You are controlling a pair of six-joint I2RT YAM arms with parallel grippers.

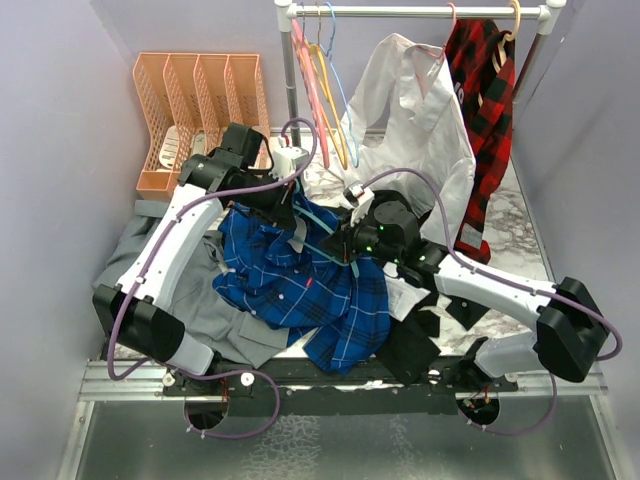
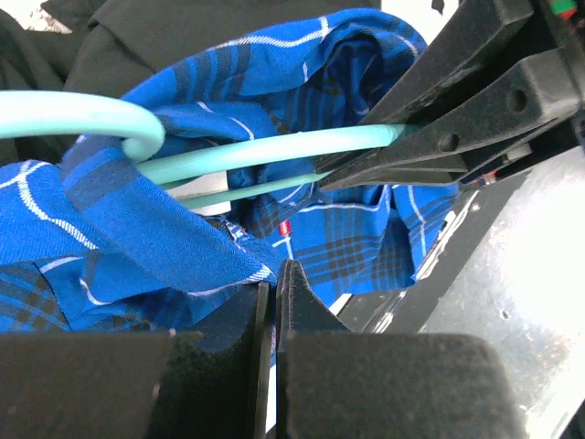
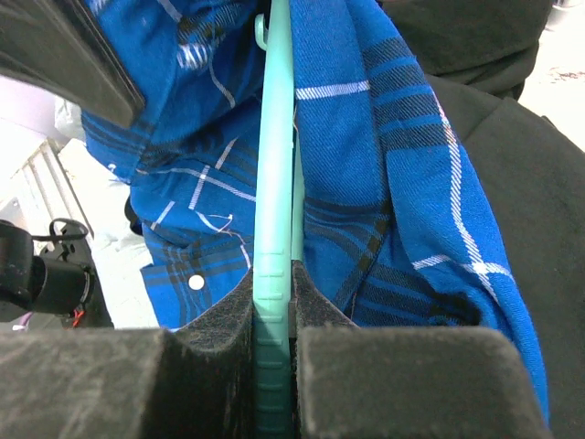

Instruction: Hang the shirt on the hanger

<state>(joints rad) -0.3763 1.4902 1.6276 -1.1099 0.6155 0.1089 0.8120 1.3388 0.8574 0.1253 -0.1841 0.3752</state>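
Observation:
The royal-blue plaid shirt [image 1: 300,285] lies crumpled at the middle of the table, partly over a grey garment. The teal hanger [image 1: 322,232] sits at its upper edge, between the two grippers. My left gripper [image 1: 297,212] is shut, and the left wrist view shows its jaw tips [image 2: 275,273] pinching a hem of the shirt [image 2: 137,238]. The hanger's hook [image 2: 101,114] curves just above that fold. My right gripper [image 3: 274,274] is shut on the hanger's ridged arm [image 3: 274,137], with shirt [image 3: 402,183] cloth draped on both sides. The rest of the hanger is largely in view over the fabric.
A clothes rail [image 1: 420,12] at the back carries pink hangers [image 1: 310,80], a pale grey shirt [image 1: 420,120] and a red-and-black plaid shirt [image 1: 490,100]. An orange file rack [image 1: 200,100] stands back left. Grey cloth [image 1: 200,300] and a black garment [image 1: 410,345] lie beside the shirt.

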